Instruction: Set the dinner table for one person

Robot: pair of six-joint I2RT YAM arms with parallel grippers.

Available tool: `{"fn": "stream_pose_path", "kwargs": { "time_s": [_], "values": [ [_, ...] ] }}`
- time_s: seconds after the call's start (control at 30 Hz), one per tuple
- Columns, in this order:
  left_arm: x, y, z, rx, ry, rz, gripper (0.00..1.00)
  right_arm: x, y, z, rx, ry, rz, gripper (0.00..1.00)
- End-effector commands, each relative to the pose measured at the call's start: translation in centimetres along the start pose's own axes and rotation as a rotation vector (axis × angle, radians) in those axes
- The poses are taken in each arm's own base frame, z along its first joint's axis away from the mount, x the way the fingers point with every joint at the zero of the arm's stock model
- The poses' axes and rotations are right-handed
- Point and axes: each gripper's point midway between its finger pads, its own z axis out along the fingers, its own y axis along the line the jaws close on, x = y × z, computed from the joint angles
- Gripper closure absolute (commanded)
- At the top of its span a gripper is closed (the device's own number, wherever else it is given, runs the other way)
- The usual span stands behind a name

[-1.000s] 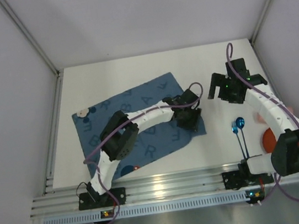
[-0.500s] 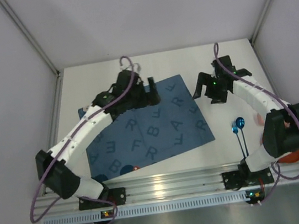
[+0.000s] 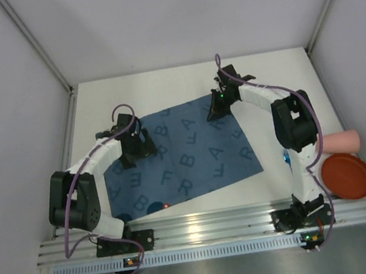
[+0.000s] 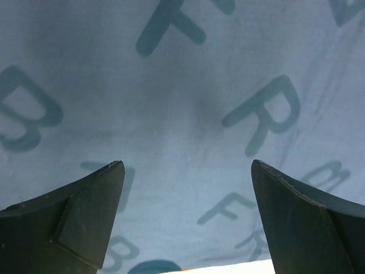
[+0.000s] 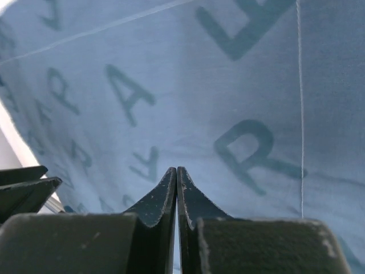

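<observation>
1. The counter (image 3: pixel 162 85) is the big white surface filling the middle of the top view. An aluminium rail (image 3: pixel 202 226) runs along its near edge, where both my arms are bolted.
2. A dark blue placemat (image 3: pixel 192 153) printed with darker letters lies spread flat across the middle of the counter, skewed so that its edges do not run square with the rail.
3. My left end effector (image 3: pixel 144 144) is over the left part of the placemat. In the left wrist view its fingers are spread wide apart with only lettered cloth showing between them, so it holds nothing.
4. My right end effector (image 3: pixel 215 111) is at the far right corner of the placemat. In the right wrist view its two fingers are pressed together tip to tip above the cloth, beside a stitched hem line. I cannot tell whether the tips touch the fabric.
5. A pink cup (image 3: pixel 343 142) lies on its side at the right edge of the counter, well apart from the placemat.
6. A red-brown plate (image 3: pixel 346 175) sits just beside the cup, nearer the rail, at the near right corner.
</observation>
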Motion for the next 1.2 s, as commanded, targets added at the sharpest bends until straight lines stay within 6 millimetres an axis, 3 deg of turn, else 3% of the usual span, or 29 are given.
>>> {"fn": "stream_pose_path", "kwargs": {
  "time_s": [0.0, 0.03, 0.2, 0.27, 0.43, 0.53, 0.7, 0.83, 1.0, 1.13, 1.17],
  "values": [
    [-2.8, -1.7, 1.1, 0.06, -0.053, 0.006, 0.03, -0.7, 0.7, 1.1, -0.03, 0.011, 0.013, 1.0],
    [-2.6, -1.4, 2.2, 0.04, -0.028, 0.007, 0.03, -0.6, 0.5, 1.6, -0.027, 0.019, 0.012, 1.0],
    [-4.0, -2.0, 4.1, 0.05, 0.028, 0.026, 0.04, 0.8, -2.5, 3.3, 0.03, 0.066, 0.043, 1.0],
    [-4.6, -2.3, 5.1, 0.05, 0.04, 0.033, 0.04, 1.3, -4.7, 3.4, 0.071, 0.075, 0.073, 1.0],
    [-5.8, -3.1, 6.9, 0.065, 0.074, 0.047, 0.04, 0.9, -10.1, 2.2, 0.156, 0.046, 0.147, 1.0],
    [-6.4, -3.8, 8.0, 0.083, 0.092, 0.05, 0.05, 0.3, -11.8, 1.5, 0.171, 0.032, 0.167, 1.0],
    [-6.0, -4.7, 9.0, 0.113, 0.132, 0.028, 0.06, -2.1, -11.3, 1.2, 0.158, -0.008, 0.135, 1.0],
    [-5.9, -4.8, 9.2, 0.117, 0.14, 0.023, 0.06, -2.7, -11.9, 0.7, 0.201, -0.014, 0.128, 1.0],
    [-5.9, -6.0, 8.2, 0.155, 0.144, -0.006, 0.07, -3.6, -11.7, 0.7, 0.185, -0.021, 0.095, 1.0],
    [-6.0, -6.4, 7.2, 0.161, 0.139, -0.021, 0.07, -5.0, -9.0, -0.4, 0.09, -0.038, 0.039, 1.0],
    [-6.2, -6.5, 6.9, 0.163, 0.132, -0.028, 0.07, -5.9, -7.6, -1.9, 0.062, -0.073, 0.016, 1.0]
  ]
}}
